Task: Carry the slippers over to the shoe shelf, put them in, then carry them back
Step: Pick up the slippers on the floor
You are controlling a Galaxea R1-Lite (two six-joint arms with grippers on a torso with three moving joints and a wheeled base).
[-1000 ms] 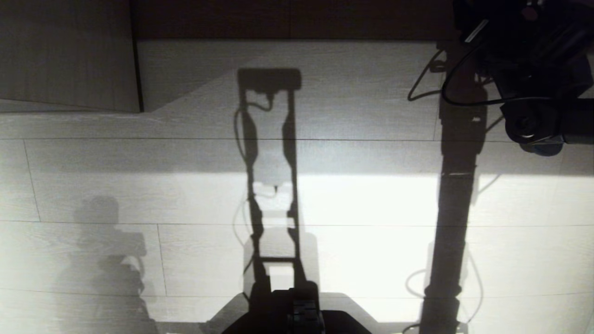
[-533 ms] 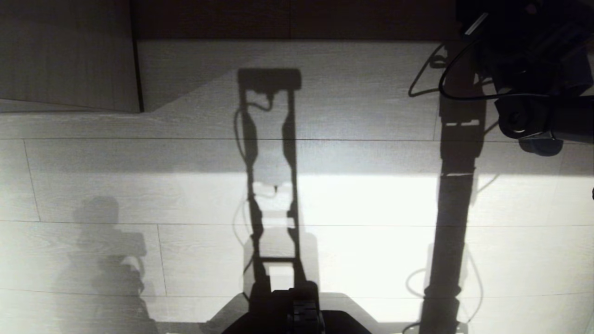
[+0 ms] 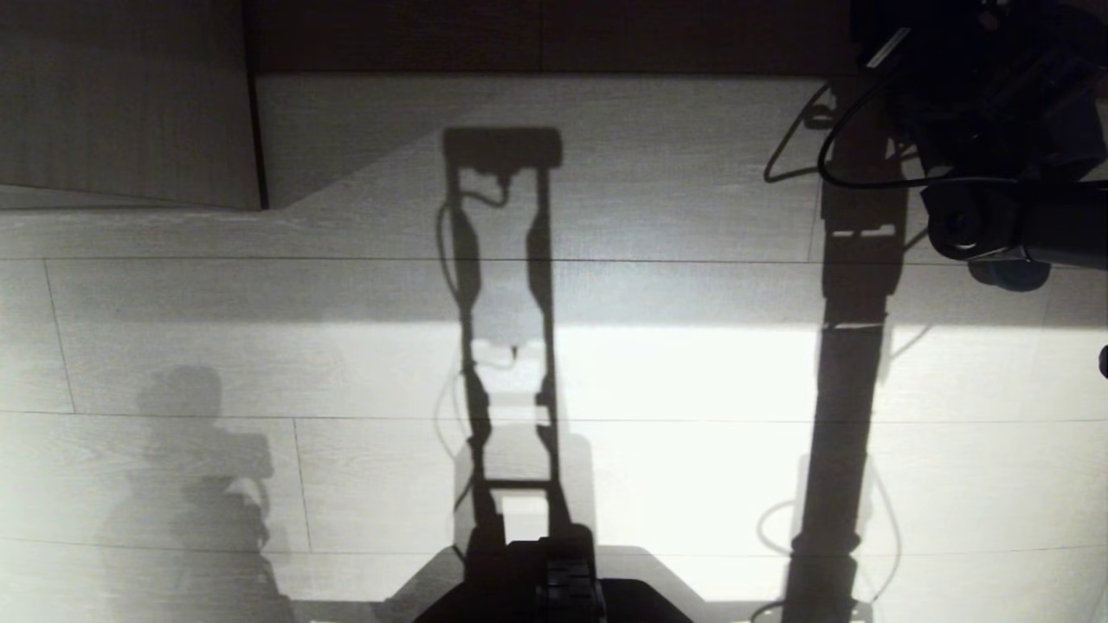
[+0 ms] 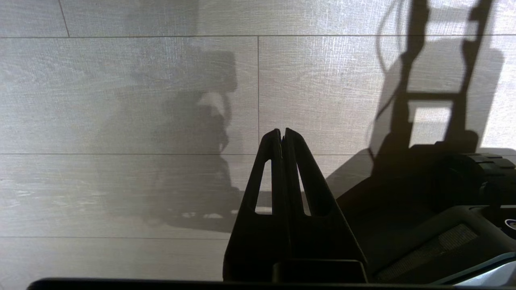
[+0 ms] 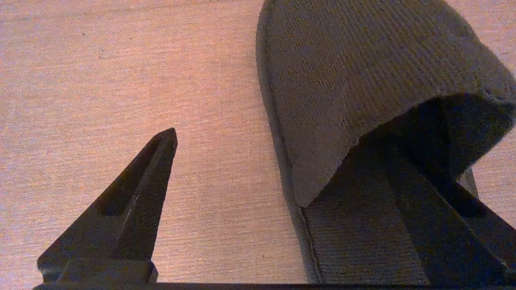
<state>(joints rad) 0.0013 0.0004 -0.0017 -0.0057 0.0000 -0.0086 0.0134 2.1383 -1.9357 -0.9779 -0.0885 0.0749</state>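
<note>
One dark grey fabric slipper point(image 5: 363, 72) lies on a pale wood-grain board in the right wrist view; no other slipper shows. My right gripper point(image 5: 288, 133) is open wide. One of its fingers point(image 5: 137, 193) rests over the bare board beside the slipper, and the other reaches into the slipper's open back under the upper. The shoe shelf point(image 3: 658, 147) runs across the top of the head view, with a thin divider point(image 3: 255, 130) and a dark back. My right arm point(image 3: 978, 130) reaches into its right end and hides the slipper there. My left gripper point(image 4: 282, 131) is shut and empty above the floor.
Pale plank floor point(image 3: 692, 389) stretches in front of the shelf, crossed by shadows of my arms and frame. My dark base point(image 3: 563, 588) sits at the bottom centre of the head view and also beside the left gripper point(image 4: 443, 193).
My right arm has shifted slightly at the top right of the head view, and its cable with it. Nothing else has moved.
</note>
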